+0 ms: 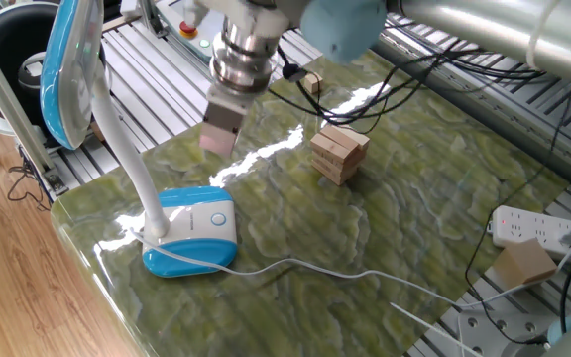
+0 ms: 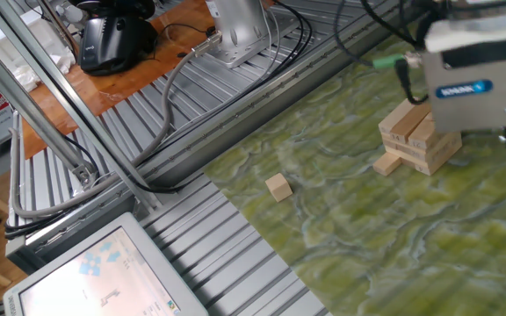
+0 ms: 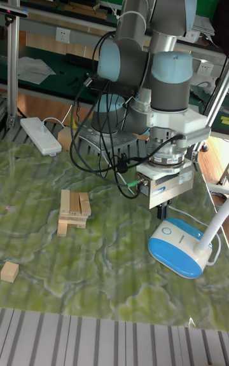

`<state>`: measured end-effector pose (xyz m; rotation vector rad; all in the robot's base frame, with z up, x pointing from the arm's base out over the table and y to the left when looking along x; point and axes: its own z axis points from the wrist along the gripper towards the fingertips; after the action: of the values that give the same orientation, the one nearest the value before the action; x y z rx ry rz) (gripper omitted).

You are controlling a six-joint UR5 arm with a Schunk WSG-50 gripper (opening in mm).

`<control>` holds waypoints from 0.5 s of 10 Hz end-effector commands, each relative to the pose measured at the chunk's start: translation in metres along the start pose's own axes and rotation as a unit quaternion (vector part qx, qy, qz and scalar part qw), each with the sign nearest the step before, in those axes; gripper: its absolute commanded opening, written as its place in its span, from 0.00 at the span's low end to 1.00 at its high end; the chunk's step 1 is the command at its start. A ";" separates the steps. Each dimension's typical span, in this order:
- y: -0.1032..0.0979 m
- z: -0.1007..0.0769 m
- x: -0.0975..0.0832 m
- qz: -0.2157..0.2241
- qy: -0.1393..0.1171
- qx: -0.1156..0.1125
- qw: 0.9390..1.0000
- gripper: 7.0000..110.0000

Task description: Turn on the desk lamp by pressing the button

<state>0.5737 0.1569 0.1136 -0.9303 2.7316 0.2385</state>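
A small stack of wooden blocks point(image 1: 339, 154) stands near the middle of the green marbled tabletop point(image 1: 414, 228), and a single loose wooden cube point(image 2: 278, 187) lies apart from it, close to the tabletop's edge by the ribbed metal surface point(image 2: 235, 237). A white power strip point(image 1: 543, 233) rests off the tabletop's far side with a tan cardboard piece point(image 1: 523, 265) just beside it. A red round button point(image 1: 187, 28) sits on a box behind the tabletop.
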 end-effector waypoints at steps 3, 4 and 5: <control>0.025 0.025 0.030 -0.073 0.003 -0.025 0.997 0.00; 0.032 0.025 0.039 -0.083 0.012 -0.035 0.996 0.00; 0.043 0.024 0.036 -0.094 0.003 -0.049 0.994 0.00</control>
<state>0.5404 0.1656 0.0875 -1.1237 2.6751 0.2784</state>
